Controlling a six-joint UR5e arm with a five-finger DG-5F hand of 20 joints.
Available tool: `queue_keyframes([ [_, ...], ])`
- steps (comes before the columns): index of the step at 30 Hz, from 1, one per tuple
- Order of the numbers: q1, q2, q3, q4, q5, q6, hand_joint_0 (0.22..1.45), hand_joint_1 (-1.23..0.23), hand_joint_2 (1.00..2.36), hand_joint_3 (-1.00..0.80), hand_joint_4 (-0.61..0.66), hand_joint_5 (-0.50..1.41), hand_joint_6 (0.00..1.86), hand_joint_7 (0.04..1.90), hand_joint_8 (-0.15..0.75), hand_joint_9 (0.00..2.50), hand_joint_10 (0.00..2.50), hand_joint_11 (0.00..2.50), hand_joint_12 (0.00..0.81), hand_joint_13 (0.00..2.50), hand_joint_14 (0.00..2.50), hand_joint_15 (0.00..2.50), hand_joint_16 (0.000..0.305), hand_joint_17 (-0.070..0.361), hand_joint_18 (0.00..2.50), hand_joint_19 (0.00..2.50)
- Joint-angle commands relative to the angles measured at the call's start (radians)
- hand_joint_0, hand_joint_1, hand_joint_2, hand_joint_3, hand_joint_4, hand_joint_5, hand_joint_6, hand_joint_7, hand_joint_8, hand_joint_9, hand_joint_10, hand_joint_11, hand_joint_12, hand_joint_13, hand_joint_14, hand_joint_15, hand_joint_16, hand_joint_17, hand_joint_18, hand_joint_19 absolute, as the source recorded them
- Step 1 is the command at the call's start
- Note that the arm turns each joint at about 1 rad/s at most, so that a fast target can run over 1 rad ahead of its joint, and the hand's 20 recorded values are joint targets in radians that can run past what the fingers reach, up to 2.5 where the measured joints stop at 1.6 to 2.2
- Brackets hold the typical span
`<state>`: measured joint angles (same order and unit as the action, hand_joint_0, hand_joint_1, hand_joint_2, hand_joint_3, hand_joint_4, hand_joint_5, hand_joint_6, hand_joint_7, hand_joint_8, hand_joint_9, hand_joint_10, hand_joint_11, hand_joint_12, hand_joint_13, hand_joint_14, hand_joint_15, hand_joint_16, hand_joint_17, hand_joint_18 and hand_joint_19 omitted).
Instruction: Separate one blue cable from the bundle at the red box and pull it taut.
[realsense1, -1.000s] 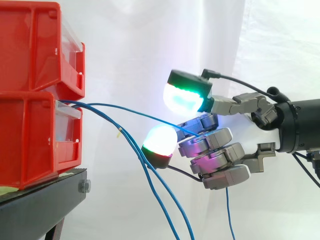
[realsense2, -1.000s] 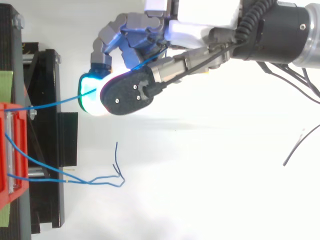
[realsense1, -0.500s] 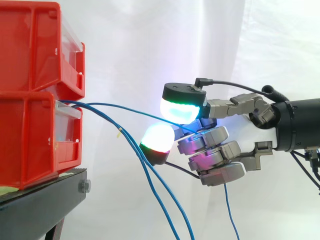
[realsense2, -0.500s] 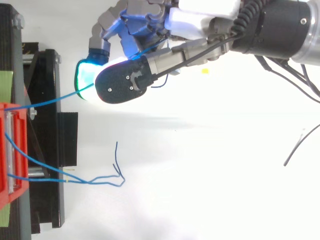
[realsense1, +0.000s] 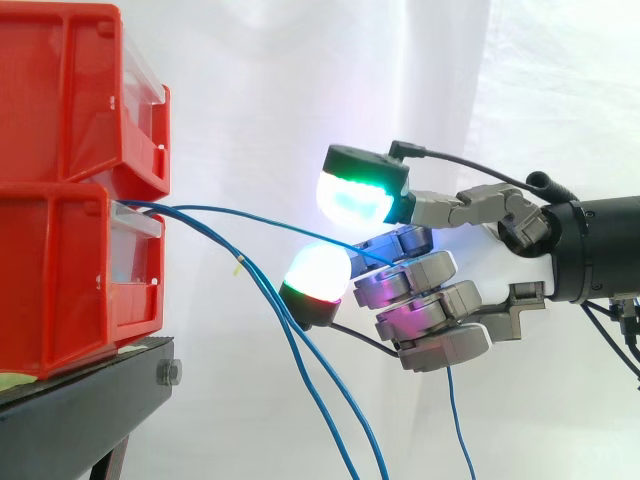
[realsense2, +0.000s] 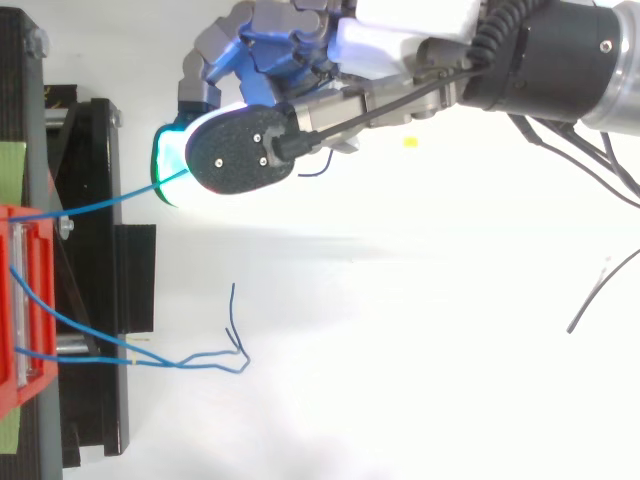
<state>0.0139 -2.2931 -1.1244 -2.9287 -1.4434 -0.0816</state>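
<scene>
**Hand gripping one blue cable off the bin front**

Nearest, the loose blue cables (realsense1: 300, 365) are drooping from the lower red bin's (realsense1: 60, 280) front edge, past the black stand (realsense1: 90, 390). Farther back, the held blue cable (realsense2: 110, 197) is arcing slightly from that edge into the hand (realsense1: 430, 310). The hand's fingers are curling round the cable, and the cable's tail is dangling below.

The black stand (realsense1: 85, 395) carries the lower red bin (realsense1: 60, 280) directly on top; the upper red bin (realsense1: 60, 90) is stacked above.
</scene>
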Motion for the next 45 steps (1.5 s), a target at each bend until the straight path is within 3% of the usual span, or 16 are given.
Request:
queue_keyframes([
  [1,0.000,0.000,0.000,0.000,0.000,0.000,0.65,-0.64,1.01,-0.24,0.16,-0.19,0.96,0.78,0.322,0.57,2.50,1.07,0.385,0.84,2.50,1.25,0.050,0.113,1.18,1.61],
  [6,0.001,0.000,0.000,0.002,0.000,0.000,0.67,-0.74,1.02,-0.17,0.08,-0.19,0.96,0.80,0.304,0.56,2.50,1.07,0.381,0.83,2.50,1.28,0.047,0.107,1.18,1.67],
  [16,0.005,0.000,0.000,0.002,0.000,0.000,0.75,-0.83,1.01,-0.38,0.01,-0.18,0.97,0.81,0.281,0.56,2.50,1.10,0.358,0.80,2.50,1.27,0.043,0.097,1.15,1.73],
  [21,0.006,0.000,0.000,-0.001,-0.003,0.006,0.76,-0.84,1.01,-0.39,0.00,-0.18,0.97,0.84,0.276,0.57,2.50,1.09,0.352,0.80,2.50,1.25,0.043,0.096,1.14,1.73],
  [27,0.009,0.000,0.000,-0.001,-0.003,0.011,0.58,-0.53,1.00,-0.50,0.11,-0.17,0.96,0.79,0.281,0.59,2.50,1.07,0.356,0.80,2.50,1.23,0.044,0.100,1.10,1.74],
  [31,0.011,0.000,0.000,-0.001,0.000,0.011,0.60,-0.40,1.00,-0.50,0.11,-0.17,0.94,0.81,0.276,0.60,2.50,1.06,0.346,0.80,2.50,1.21,0.043,0.096,1.11,1.75],
  [34,0.014,0.000,0.000,-0.001,0.000,0.011,0.64,-0.46,1.00,-0.45,0.10,-0.16,0.94,0.84,0.277,0.62,2.50,1.08,0.347,0.81,2.50,1.21,0.043,0.097,1.11,1.75],
  [39,0.017,0.000,0.000,0.002,0.000,0.011,0.66,-0.72,1.01,-0.25,0.09,-0.17,0.94,0.88,0.284,0.61,2.50,1.10,0.362,0.82,2.50,1.24,0.045,0.102,1.12,1.70],
  [45,0.020,0.000,0.000,0.000,0.000,0.016,0.72,-0.83,1.01,-0.26,0.00,-0.17,0.95,0.92,0.280,0.61,2.50,1.09,0.352,0.81,2.50,1.26,0.044,0.098,1.12,1.75],
])
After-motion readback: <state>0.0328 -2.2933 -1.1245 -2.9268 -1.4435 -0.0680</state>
